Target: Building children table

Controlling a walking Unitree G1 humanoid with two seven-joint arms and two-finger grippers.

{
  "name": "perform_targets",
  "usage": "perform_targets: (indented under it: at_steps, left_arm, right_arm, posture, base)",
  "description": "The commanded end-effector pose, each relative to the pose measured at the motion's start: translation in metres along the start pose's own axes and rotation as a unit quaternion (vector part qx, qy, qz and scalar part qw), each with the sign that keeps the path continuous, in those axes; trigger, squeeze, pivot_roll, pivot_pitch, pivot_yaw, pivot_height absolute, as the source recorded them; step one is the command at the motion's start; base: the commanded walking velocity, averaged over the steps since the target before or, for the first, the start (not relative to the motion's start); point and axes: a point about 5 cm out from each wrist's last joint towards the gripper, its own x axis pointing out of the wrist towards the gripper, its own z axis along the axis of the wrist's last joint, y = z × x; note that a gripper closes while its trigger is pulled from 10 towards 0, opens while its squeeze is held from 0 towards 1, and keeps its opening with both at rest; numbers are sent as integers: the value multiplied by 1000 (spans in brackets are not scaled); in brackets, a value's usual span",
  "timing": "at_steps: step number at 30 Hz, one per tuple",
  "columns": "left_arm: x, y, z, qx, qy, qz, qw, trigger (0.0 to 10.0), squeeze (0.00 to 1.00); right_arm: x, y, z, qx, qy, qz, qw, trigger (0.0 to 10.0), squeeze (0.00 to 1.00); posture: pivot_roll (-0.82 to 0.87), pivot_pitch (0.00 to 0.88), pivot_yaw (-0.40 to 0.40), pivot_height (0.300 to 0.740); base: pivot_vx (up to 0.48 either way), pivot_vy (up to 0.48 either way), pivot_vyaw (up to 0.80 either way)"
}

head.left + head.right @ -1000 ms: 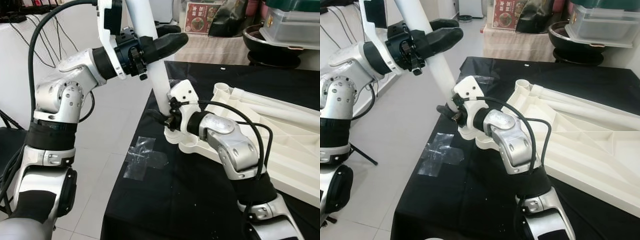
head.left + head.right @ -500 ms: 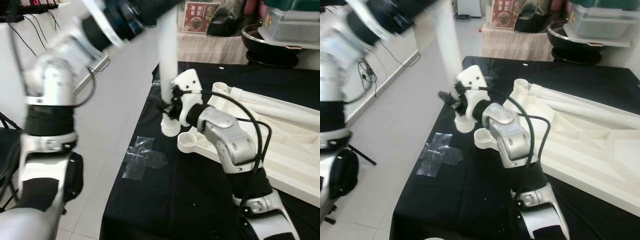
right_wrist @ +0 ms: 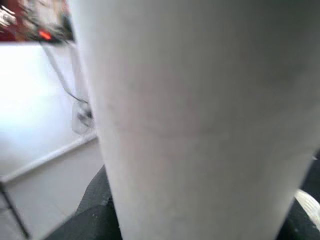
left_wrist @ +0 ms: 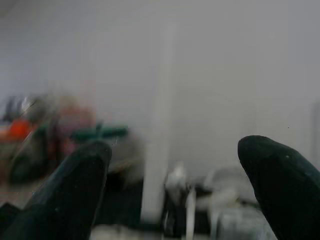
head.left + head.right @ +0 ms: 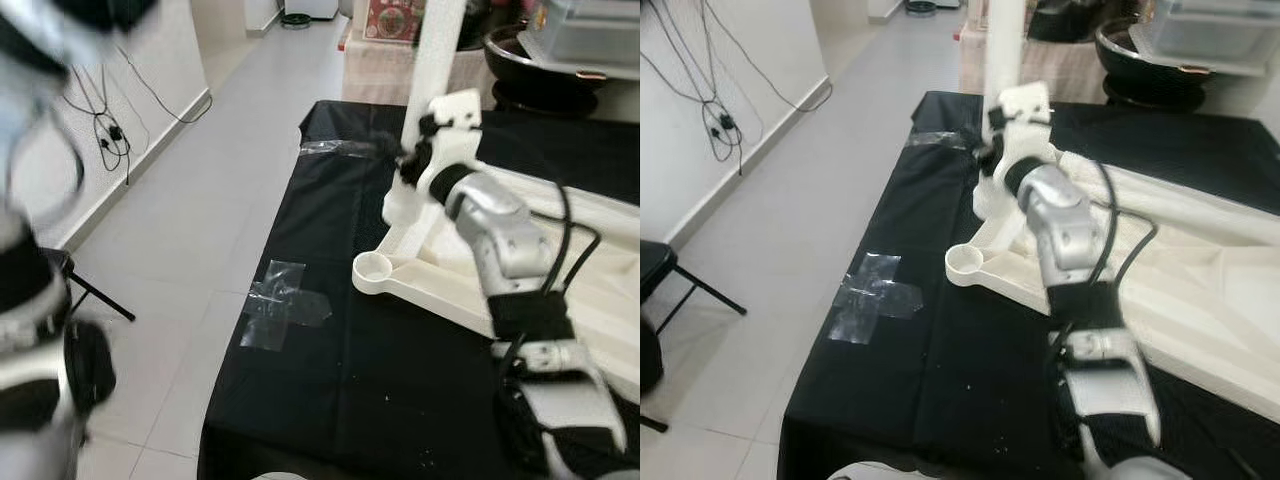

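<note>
I have the white tabletop (image 5: pixel 600 290) lying underside-up on the black cloth (image 5: pixel 330 400), which I read as deliberate: the leg sockets face upward that way, and the open corner socket (image 5: pixel 374 267) sits near the cloth's edge, empty and easy to reach. The white leg (image 5: pixel 432 70) stands nearly upright over the tabletop's edge, between the corner sockets, its foot still in the air, so I judge I am not yet seating it. My right arm (image 5: pixel 500 250) reaches forward and up from the lower right, elbow bent, wrist turned so the right gripper (image 5: pixel 410 155) meets the leg low down from the side; in its wrist view the leg (image 3: pixel 195 120) is pressed right against the camera, so I take the fingers as clamped around it, holding it up. My left arm (image 5: pixel 30 250) is a blur at the frame's edge, and the left gripper (image 4: pixel 180 185) has its fingers (image 4: pixel 75 185) spread wide apart with the leg standing away between them, untouched. A taped cross (image 5: pixel 285 315) marks the cloth's edge.
</note>
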Motion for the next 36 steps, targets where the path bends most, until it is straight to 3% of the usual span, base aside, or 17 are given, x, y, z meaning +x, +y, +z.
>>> perform_targets:
  at_steps: [1,2,3,5,6,7,8,10,13,16,20,24,28,34,35,36]
  left_arm:
    - [3,-9,-18,-9,44,-6,999,10000,424]
    - [-6,-17,-45,-28,89,4,996,10000,0]
    - [-6,-17,-45,-28,89,4,996,10000,0]
    - [-34,-38,-109,-30,207,43,977,10000,0]
    - [-34,-38,-109,-30,207,43,977,10000,0]
    - [-49,-48,-132,-7,257,57,965,10000,0]
    - [-49,-48,-132,-7,257,57,965,10000,0]
    - [-74,-61,-159,22,325,96,941,10000,0]
    - [-82,-66,-165,6,328,130,936,10000,0]
    - [-92,-81,-157,0,320,215,923,10000,0]
    - [-96,-80,-149,19,311,258,915,10000,0]
    - [-92,-88,-150,26,303,253,918,10000,0]
    - [-83,-98,-157,17,281,240,929,10000,0]
    - [-82,-100,-159,50,295,224,927,10000,0]
    - [-84,-99,-158,71,305,234,920,10000,0]
    - [-84,-99,-158,71,305,234,920,10000,0]
  right_arm:
    - [3,6,7,8,-23,36,999,6863,0]
    - [3,9,9,16,-30,64,997,10000,0]
    - [3,9,9,16,-30,64,997,10000,0]
    - [2,19,9,28,-38,139,989,10000,0]
    - [2,19,9,28,-38,139,989,10000,0]
    - [0,24,9,31,-41,174,983,10000,0]
    - [0,24,9,31,-41,174,983,10000,0]
    - [-2,30,5,39,-42,224,973,10000,0]
    - [-3,34,4,45,-43,252,966,10000,0]
    - [-6,39,6,62,-52,344,936,10000,0]
    - [-6,35,9,64,-57,367,926,10000,0]
    - [-5,35,14,69,-69,372,923,10000,0]
    - [-12,42,18,74,-81,409,906,10000,0]
    - [-11,54,15,81,-89,425,897,10000,0]
    - [-11,64,14,82,-95,434,892,10000,0]
    - [-11,64,14,82,-95,434,892,10000,0]
  posture:
    - [22,214,-43,740]
    - [23,227,-43,740]
    - [23,227,-43,740]
    - [23,256,-41,740]
    - [23,256,-41,740]
    - [23,266,-35,740]
    - [23,266,-35,740]
    - [20,285,-29,740]
    - [17,304,-28,740]
    - [28,344,-35,740]
    - [29,357,-40,740]
    - [23,362,-41,740]
    - [21,357,-41,740]
    - [21,337,-43,740]
    - [30,328,-45,740]
    - [30,328,-45,740]
  base:
    - [0,0,0]
    - [0,0,0]
    - [0,0,0]
    - [0,0,0]
    - [0,0,0]
    - [0,0,0]
    - [0,0,0]
    - [0,0,0]
    - [0,0,0]
    - [0,0,0]
    - [0,0,0]
    - [0,-349,0]
    - [0,-462,0]
    - [0,-218,0]
    - [0,0,0]
    - [0,0,0]
